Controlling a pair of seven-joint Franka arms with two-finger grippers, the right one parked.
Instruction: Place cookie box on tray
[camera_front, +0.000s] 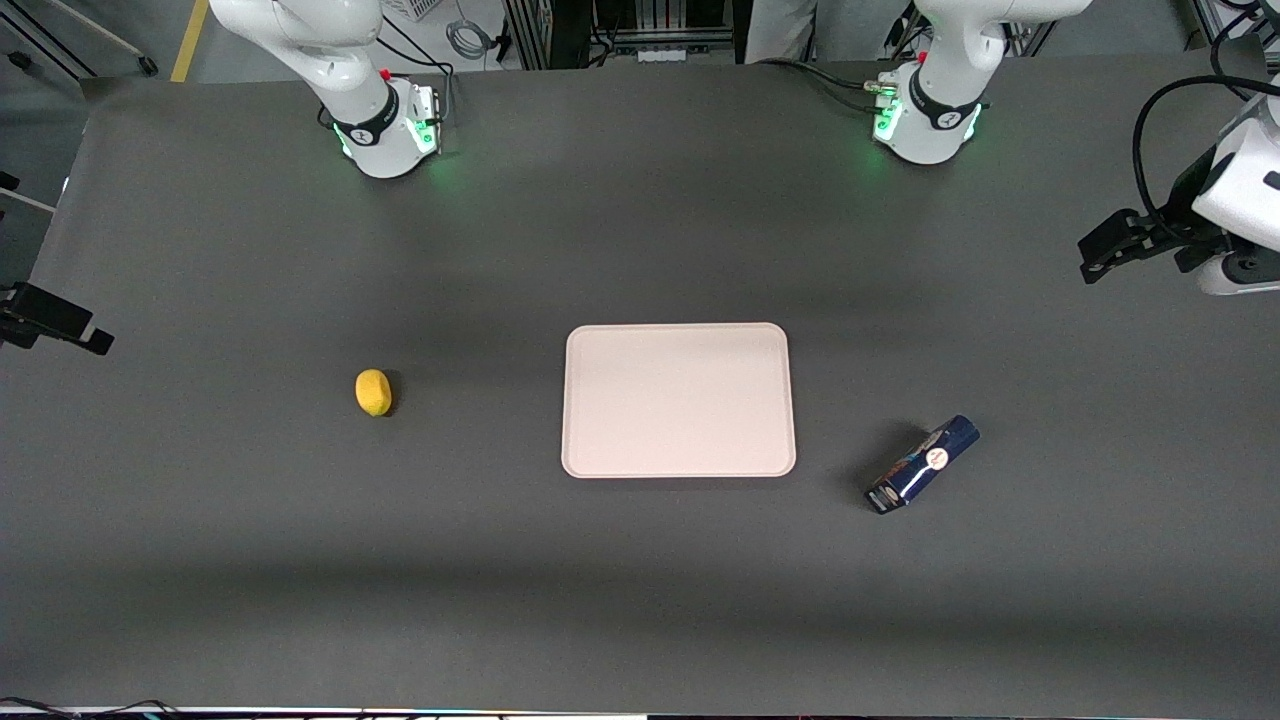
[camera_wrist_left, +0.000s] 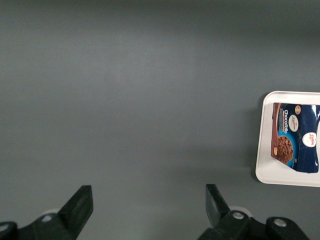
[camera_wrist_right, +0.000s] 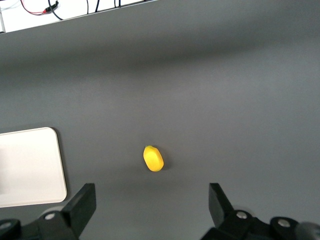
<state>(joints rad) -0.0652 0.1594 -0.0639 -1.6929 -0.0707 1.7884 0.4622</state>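
The cookie box (camera_front: 922, 463), a narrow navy carton with a round white-and-red emblem, lies on the table beside the tray (camera_front: 678, 400), toward the working arm's end and apart from the tray's rim. The pale cream-pink tray holds nothing. My left gripper (camera_front: 1095, 258) hangs well above the table at the working arm's end, farther from the front camera than the box. In the left wrist view the gripper (camera_wrist_left: 150, 200) is open and empty over bare table, and the box (camera_wrist_left: 296, 137) overlaps the tray (camera_wrist_left: 265, 172) at the edge.
A small yellow lemon-like object (camera_front: 373, 391) lies on the table toward the parked arm's end, beside the tray; it also shows in the right wrist view (camera_wrist_right: 153, 158). The dark grey table (camera_front: 640, 600) stretches around all items.
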